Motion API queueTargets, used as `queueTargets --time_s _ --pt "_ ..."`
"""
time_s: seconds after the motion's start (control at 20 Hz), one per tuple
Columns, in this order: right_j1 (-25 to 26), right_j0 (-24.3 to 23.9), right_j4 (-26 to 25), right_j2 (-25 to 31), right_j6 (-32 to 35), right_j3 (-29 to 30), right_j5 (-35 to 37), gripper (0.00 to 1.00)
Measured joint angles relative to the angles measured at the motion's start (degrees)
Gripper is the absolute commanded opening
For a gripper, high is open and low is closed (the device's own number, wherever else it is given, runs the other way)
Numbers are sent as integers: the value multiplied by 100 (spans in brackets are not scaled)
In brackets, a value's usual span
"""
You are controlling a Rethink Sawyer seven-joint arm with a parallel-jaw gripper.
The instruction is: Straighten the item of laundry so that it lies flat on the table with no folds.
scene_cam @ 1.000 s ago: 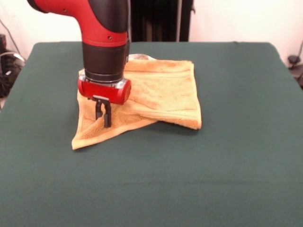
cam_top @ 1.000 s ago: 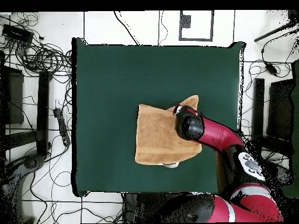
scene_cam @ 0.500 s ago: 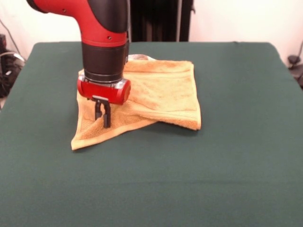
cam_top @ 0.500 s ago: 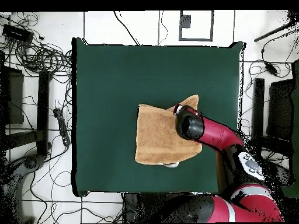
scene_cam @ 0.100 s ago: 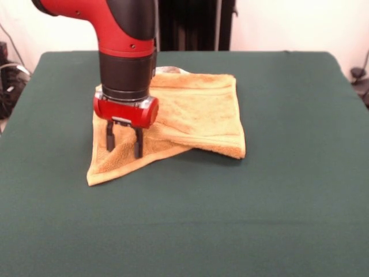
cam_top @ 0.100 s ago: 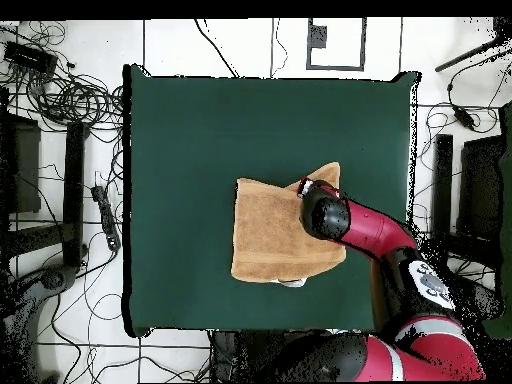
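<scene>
Since a moment ago the gripper (scene_cam @ 0.100 s ago: 123,144) has spread its fingers and holds nothing, standing over the hand towel's (scene_cam @ 0.100 s ago: 196,112) folded-under corner on the green table (scene_cam @ 0.100 s ago: 277,190), probably having released it to regrasp.

Tangled black cables (cam_top @ 0.100 s ago: 70,95) cover the white tiled floor (cam_top @ 0.100 s ago: 240,45) beside dark equipment (cam_top @ 0.100 s ago: 20,165)

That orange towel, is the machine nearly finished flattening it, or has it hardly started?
Hardly finished. Done: the towel lies only partly spread on the green table, and its right part looks fairly flat. In hand: the tool stands open, its fingers down at the cloth near the folded left corner. Left: that corner flap lies doubled over the towel, so it must be pulled out and smoothed.
</scene>
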Motion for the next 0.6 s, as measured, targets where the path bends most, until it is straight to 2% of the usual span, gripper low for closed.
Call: queueTargets --time_s 0.6 --pt "-28 -60 -19 79 0 -29 1 100"
